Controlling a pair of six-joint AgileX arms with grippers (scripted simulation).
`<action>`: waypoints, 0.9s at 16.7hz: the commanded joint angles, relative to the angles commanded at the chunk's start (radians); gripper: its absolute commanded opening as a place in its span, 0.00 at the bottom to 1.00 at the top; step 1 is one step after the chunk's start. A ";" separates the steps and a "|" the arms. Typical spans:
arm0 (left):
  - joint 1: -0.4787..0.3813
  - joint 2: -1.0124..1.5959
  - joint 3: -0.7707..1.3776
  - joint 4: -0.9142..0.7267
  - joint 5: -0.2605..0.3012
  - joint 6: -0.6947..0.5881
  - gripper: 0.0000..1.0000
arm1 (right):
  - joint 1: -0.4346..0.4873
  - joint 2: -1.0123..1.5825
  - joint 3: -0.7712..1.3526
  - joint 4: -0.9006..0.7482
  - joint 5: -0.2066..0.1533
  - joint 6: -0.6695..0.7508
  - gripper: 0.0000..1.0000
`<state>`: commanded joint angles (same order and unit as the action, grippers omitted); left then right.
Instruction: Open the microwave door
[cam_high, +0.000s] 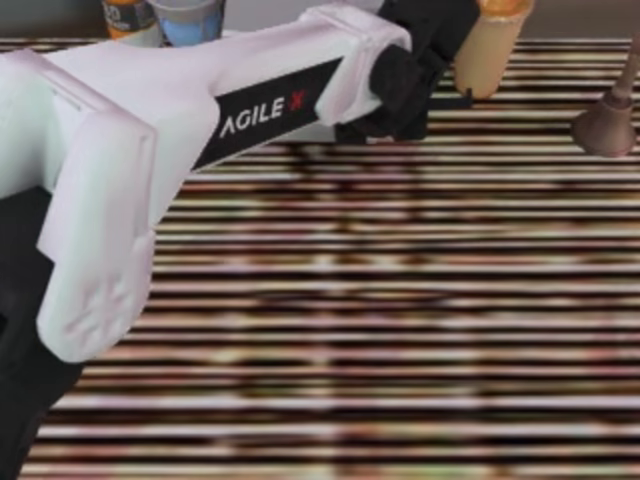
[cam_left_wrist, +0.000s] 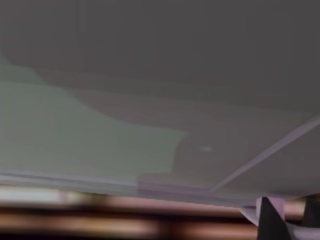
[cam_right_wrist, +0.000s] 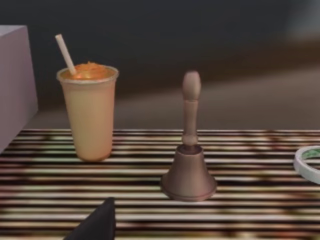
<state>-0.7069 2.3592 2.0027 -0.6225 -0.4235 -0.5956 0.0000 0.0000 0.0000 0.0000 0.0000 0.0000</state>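
My left arm (cam_high: 200, 120) stretches across the upper left of the top view so its gripper (cam_high: 395, 95) reaches the microwave (cam_left_wrist: 150, 75) at the upper middle – presumably for the door handle – though its grip I cannot tell

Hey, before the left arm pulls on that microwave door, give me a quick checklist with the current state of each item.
1. Left pincer reached the far edge of the table: ok.
2. Left pincer closed on the door handle: cannot tell, arm hides it.
3. Microwave door fills the left wrist view: ok.
4. Tan cup standing upright: ok.
5. Bell apart from the cup: ok.
6. Right arm parked: cannot tell.
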 joint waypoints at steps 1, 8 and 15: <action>0.000 0.000 0.000 0.000 0.000 0.000 0.00 | 0.000 0.000 0.000 0.000 0.000 0.000 1.00; -0.005 0.002 -0.013 0.009 0.010 0.004 0.00 | 0.000 0.000 0.000 0.000 0.000 0.000 1.00; 0.003 -0.058 -0.103 0.067 0.033 0.054 0.00 | 0.000 0.000 0.000 0.000 0.000 0.000 1.00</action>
<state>-0.7037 2.3011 1.8993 -0.5556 -0.3903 -0.5415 0.0000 0.0000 0.0000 0.0000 0.0000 0.0000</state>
